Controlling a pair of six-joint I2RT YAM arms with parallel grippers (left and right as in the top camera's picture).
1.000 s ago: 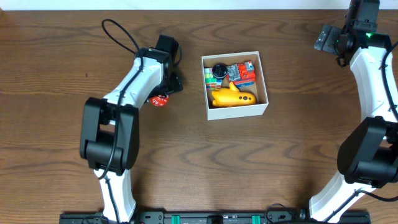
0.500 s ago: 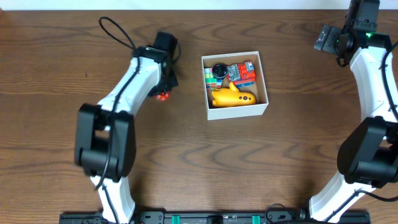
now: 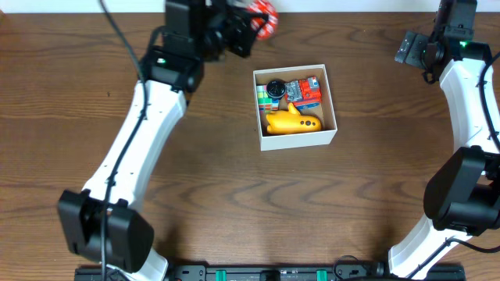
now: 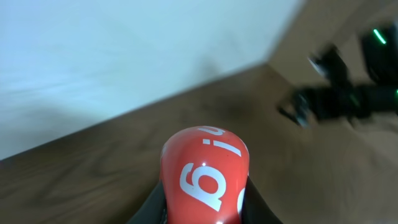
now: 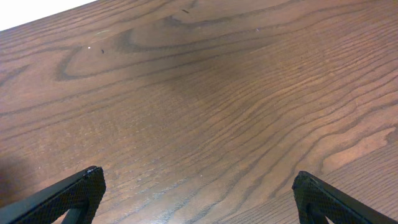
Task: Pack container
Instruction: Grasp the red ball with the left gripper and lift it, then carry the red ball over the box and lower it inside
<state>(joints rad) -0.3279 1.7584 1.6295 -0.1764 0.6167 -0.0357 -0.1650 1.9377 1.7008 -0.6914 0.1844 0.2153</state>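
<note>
Worktop (image 3: 234, 203): dark brown wood grain, bare on the near half between the two arm bases
Container (image 3: 301, 139): small square white box, brown inside, open top, standing mid-worktop between the arms, slightly right of centre
Container contents: yellow toy (image 3: 293, 121) along the near wall; red-and-blue toy (image 3: 305, 90) in the far right corner; black round piece (image 3: 275, 88) in the far left corner; small multicoloured bits against the left wall, too small to identify
Left claw (image 3: 258, 23): beyond the container's far left corner, at the far edge of the worktop, large and blurred in the overhead view; fingers (image 4: 152, 205) clamped on either side of a red toy (image 4: 205, 174)
Red toy: rounded, glossy, white markings, nose pointing away from the wrist camera
Right claw (image 5: 199, 193): far right corner, well apart from the container; black fingertips spread wide, only bare wood between them
</note>
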